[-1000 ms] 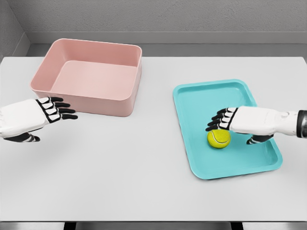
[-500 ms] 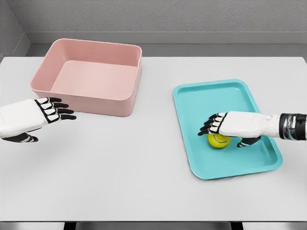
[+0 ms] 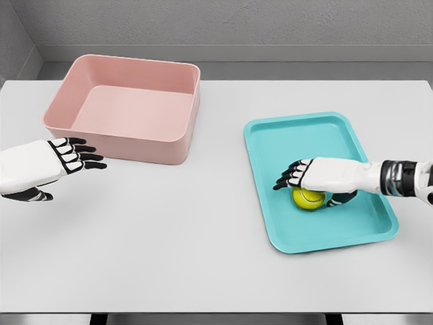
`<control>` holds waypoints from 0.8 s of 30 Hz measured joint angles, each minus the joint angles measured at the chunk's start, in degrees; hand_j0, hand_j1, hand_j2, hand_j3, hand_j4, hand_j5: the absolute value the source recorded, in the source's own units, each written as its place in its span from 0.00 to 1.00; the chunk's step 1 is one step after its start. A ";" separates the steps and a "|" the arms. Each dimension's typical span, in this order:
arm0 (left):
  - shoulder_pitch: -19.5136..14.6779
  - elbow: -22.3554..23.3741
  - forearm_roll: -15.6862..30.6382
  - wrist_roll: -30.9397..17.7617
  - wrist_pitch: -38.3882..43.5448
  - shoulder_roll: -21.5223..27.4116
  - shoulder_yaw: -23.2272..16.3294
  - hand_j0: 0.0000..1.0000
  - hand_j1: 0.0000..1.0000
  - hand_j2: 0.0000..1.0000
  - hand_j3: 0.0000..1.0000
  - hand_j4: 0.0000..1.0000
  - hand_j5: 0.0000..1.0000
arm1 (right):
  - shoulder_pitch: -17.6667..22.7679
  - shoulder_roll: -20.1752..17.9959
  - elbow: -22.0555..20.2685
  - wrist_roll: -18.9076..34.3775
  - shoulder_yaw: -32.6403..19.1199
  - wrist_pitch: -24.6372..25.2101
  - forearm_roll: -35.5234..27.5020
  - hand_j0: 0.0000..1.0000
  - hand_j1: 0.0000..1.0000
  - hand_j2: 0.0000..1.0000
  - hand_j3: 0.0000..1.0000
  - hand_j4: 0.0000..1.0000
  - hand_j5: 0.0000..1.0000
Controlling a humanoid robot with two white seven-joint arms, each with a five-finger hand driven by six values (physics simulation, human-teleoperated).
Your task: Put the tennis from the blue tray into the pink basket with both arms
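A yellow-green tennis ball point(image 3: 308, 199) lies in the lower middle of the blue tray point(image 3: 298, 120) on the right of the table. My right hand point(image 3: 302, 183) lies flat over the ball and hides its top. Its fingers point(image 3: 285, 179) stretch out to the left past the ball, and the thumb shows just right of the ball. The fingers are not curled round the ball. My left hand point(image 3: 70, 160) hovers open at the left edge, fingers pointing right, below the near left corner of the pink basket point(image 3: 122, 137), which holds nothing.
The white table point(image 3: 203, 223) runs to a front edge near the bottom of the view. A grey wall stands behind the basket.
My right hand has slid left and down over the ball, from beside it to covering its top. My left hand has drifted slightly left.
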 measured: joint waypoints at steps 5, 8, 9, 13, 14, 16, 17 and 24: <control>0.00 0.00 0.07 0.00 0.00 -0.03 0.00 1.00 1.00 1.00 1.00 1.00 1.00 | 0.09 0.15 -0.15 -0.28 0.01 0.30 -0.21 0.89 0.89 0.89 0.89 0.89 0.89; 0.00 0.00 0.10 0.00 0.00 -0.04 0.00 1.00 1.00 1.00 1.00 1.00 1.00 | 0.09 0.12 -0.21 0.72 -0.06 0.60 -0.66 0.83 0.83 0.83 0.83 0.83 0.83; 0.00 0.00 0.11 0.01 0.00 -0.05 0.00 1.00 1.00 1.00 1.00 1.00 1.00 | 0.00 0.12 -0.22 1.03 -0.05 0.61 -0.76 0.83 0.83 0.83 0.83 0.83 0.83; 0.00 -0.04 0.12 -0.01 0.00 -0.05 0.00 1.00 1.00 1.00 1.00 1.00 1.00 | -0.26 0.15 -0.22 1.69 0.03 0.36 -0.34 0.79 0.79 0.79 0.79 0.79 0.79; 0.00 -0.05 0.12 -0.01 0.00 -0.05 0.00 1.00 1.00 1.00 1.00 1.00 1.00 | -0.35 0.16 -0.23 1.80 0.06 0.28 -0.19 0.79 0.79 0.79 0.79 0.79 0.79; 0.00 -0.10 0.12 0.00 0.00 -0.05 0.00 1.00 1.00 1.00 1.00 1.00 1.00 | -0.44 0.15 -0.25 1.93 0.05 0.20 -0.06 0.78 0.78 0.78 0.78 0.78 0.78; 0.00 -0.12 0.12 -0.01 0.00 -0.05 0.00 1.00 1.00 1.00 1.00 1.00 1.00 | -0.44 0.14 -0.25 1.94 0.04 0.19 0.01 0.76 0.76 0.76 0.76 0.76 0.76; -0.09 -0.20 0.15 0.00 0.00 -0.05 0.00 1.00 1.00 1.00 1.00 1.00 1.00 | -0.70 0.06 -0.34 2.22 -0.05 0.02 0.13 0.72 0.72 0.72 0.72 0.72 0.72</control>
